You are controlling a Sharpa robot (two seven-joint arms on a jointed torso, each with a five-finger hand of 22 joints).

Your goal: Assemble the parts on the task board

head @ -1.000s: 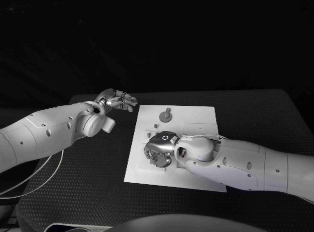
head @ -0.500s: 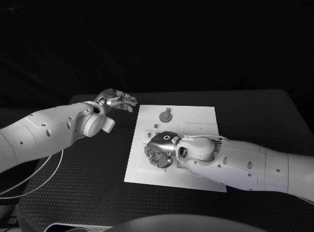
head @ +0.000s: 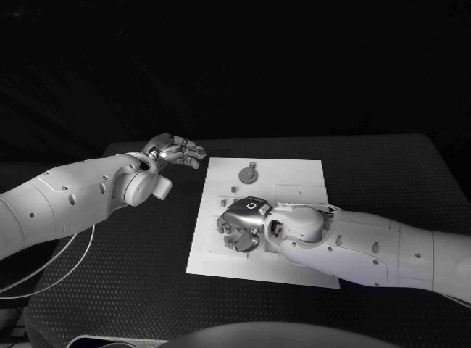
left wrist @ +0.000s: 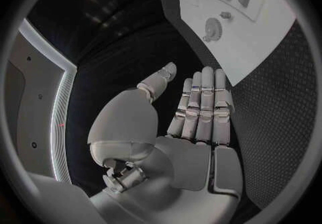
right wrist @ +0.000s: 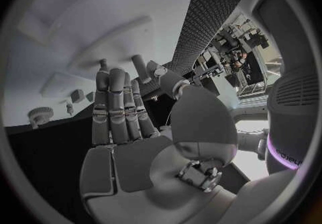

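The white task board [head: 298, 177] lies in the middle of the black table. A round gear-like part [head: 248, 174] sits near its far edge, with small parts [head: 231, 190] just in front. My right hand [head: 242, 223] hangs over the board's middle-left, fingers pointing down at it. In the right wrist view the right hand [right wrist: 121, 122] has straight fingers and a bare palm; a short peg-like piece [right wrist: 140, 68] stands near the fingertips, and I cannot tell if it is touched. My left hand [head: 175, 152] hovers off the board's far left corner, flat and holding nothing [left wrist: 198, 111].
The board [left wrist: 268, 30] with the gear-like part [left wrist: 213, 28] and small parts [left wrist: 243, 0] lies beyond my left hand. The table's textured black mat [head: 121, 254] surrounds the board. A white cable [head: 48, 272] hangs along the left arm.
My right hand has turned slightly over the board's middle. The left hand and the parts have stayed where they were.
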